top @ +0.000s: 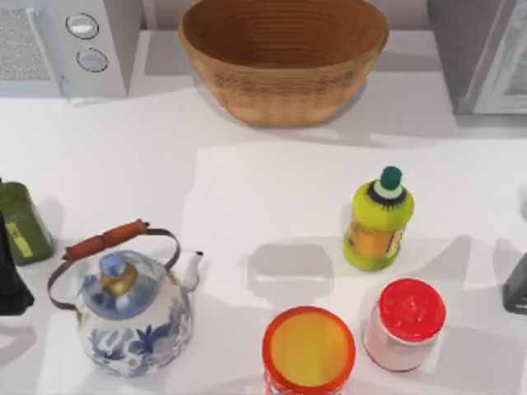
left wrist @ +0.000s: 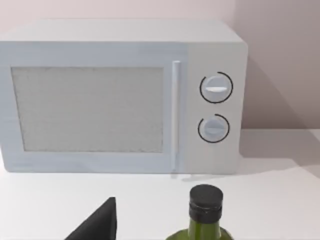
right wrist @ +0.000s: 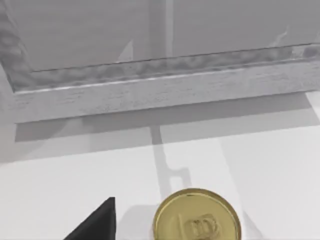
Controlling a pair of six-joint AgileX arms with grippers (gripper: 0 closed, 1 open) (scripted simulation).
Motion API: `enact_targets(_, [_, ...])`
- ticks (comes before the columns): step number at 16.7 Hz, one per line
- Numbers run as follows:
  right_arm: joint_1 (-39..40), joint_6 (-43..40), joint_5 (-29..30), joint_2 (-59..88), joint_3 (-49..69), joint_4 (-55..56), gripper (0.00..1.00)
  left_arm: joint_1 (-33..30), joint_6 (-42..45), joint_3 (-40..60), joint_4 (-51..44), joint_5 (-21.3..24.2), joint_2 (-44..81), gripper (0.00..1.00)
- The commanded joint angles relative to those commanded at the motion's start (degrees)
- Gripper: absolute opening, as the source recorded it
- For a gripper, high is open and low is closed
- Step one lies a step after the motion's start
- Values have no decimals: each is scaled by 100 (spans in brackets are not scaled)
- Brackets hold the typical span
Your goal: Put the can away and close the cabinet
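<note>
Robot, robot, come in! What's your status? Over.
Left gripper at table's left edge, beside green bottle. Right gripper at right edge. Can upright before cabinet, bare table between.

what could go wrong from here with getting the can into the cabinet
1. The can stands close to the right gripper, in front of the cabinet; an off-centre grasp may tip it.
2. The red-lidded jar and yellow bottle stand near that arm; a wide swing could knock them.
3. The left gripper sits beside the green bottle; moving it may topple the bottle.
</note>
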Motion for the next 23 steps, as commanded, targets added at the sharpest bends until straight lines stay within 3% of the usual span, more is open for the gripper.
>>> enact_targets(4, [-63,-489,-363,1511,215,253,100,0,0,0,0,0,0,100])
enact_targets(8, [-62,-785,-550,2088,207,361,100,0,0,0,0,0,0,100])
enact_targets(14, [-35,-773,-532,2166,263,388,100,0,0,0,0,0,0,100])
enact_targets(23, [91,-674,-418,3673,1024,1176,100,0,0,0,0,0,0,100])
